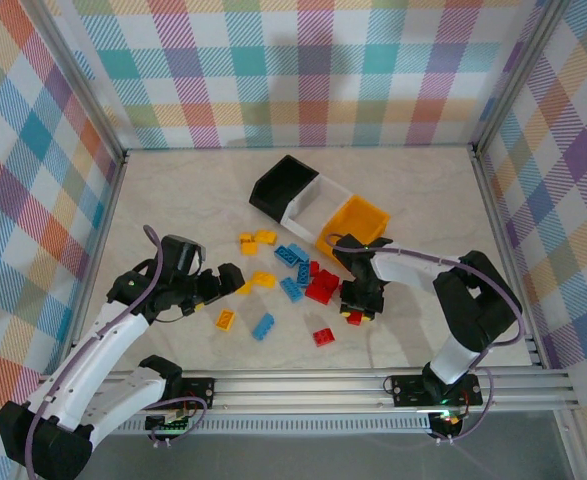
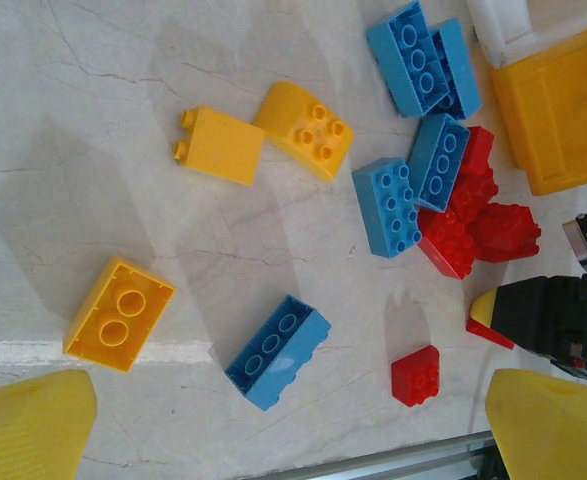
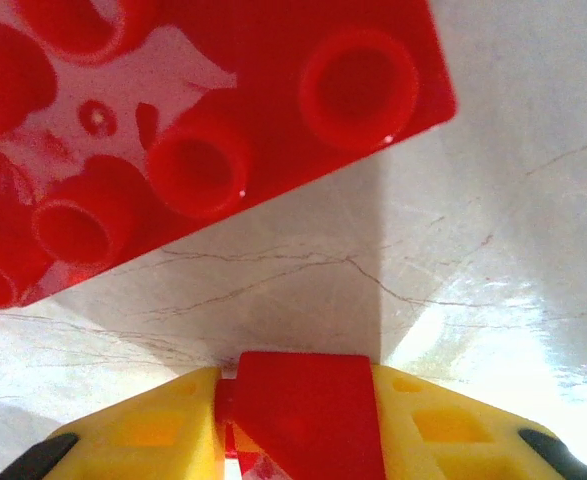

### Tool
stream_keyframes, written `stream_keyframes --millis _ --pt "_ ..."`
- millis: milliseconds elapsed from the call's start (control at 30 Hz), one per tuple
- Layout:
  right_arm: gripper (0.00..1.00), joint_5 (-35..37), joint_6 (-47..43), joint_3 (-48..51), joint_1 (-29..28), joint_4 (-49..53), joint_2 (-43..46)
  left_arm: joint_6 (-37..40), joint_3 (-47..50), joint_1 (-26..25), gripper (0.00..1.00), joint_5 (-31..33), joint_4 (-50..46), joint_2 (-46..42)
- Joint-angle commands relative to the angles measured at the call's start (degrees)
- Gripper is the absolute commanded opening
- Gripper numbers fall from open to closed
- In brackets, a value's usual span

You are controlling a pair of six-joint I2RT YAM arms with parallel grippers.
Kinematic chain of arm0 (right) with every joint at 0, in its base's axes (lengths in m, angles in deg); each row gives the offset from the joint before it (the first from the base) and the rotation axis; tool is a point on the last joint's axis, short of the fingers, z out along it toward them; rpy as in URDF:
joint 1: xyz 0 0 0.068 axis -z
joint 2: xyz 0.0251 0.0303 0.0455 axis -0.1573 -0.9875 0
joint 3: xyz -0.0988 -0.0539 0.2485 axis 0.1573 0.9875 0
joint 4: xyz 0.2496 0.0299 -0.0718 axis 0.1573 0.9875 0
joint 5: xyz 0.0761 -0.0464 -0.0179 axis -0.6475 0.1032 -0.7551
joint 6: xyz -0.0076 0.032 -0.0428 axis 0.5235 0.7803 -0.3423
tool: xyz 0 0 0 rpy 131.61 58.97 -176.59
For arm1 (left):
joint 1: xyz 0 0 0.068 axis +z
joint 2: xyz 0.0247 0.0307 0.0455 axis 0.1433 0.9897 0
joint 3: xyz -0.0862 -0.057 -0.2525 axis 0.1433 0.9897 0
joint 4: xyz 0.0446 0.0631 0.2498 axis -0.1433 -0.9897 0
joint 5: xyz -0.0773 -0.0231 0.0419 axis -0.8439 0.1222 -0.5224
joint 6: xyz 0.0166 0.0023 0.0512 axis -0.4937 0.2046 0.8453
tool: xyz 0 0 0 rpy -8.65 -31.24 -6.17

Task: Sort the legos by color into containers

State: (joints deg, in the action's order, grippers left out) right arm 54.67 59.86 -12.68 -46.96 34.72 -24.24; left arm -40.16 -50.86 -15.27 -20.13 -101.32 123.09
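From above, the bins (image 1: 311, 204) at upper centre look empty, and legos (image 1: 293, 257) lie scattered mid-frame.

Left wrist: the left gripper (image 2: 293, 425) gapes wide over them.

Right wrist: at the bottom edge the right gripper (image 3: 298, 445) pinches a red brick (image 3: 303, 400). Sorting has barely begun.

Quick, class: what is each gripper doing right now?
Left gripper: open, empty.
Right gripper: closed on a small red plastic brick.
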Motion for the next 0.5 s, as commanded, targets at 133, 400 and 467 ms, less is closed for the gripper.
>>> stream_keyframes --millis 133,400,467 --pt "0.33 1.8 -0.9 1.6 -0.1 3.1 4.3 -1.8 1.6 -0.3 1.0 0.4 0.7 -1.0" --pt "0.33 2.3 -1.8 -1.3 1.7 7.3 9.9 -3.0 2.1 -0.3 1.0 -0.6 3.7 0.4" --pt "0.32 2.3 -2.4 -3.1 2.3 8.7 10.7 -3.1 2.1 -0.2 1.0 -1.3 4.5 1.0"
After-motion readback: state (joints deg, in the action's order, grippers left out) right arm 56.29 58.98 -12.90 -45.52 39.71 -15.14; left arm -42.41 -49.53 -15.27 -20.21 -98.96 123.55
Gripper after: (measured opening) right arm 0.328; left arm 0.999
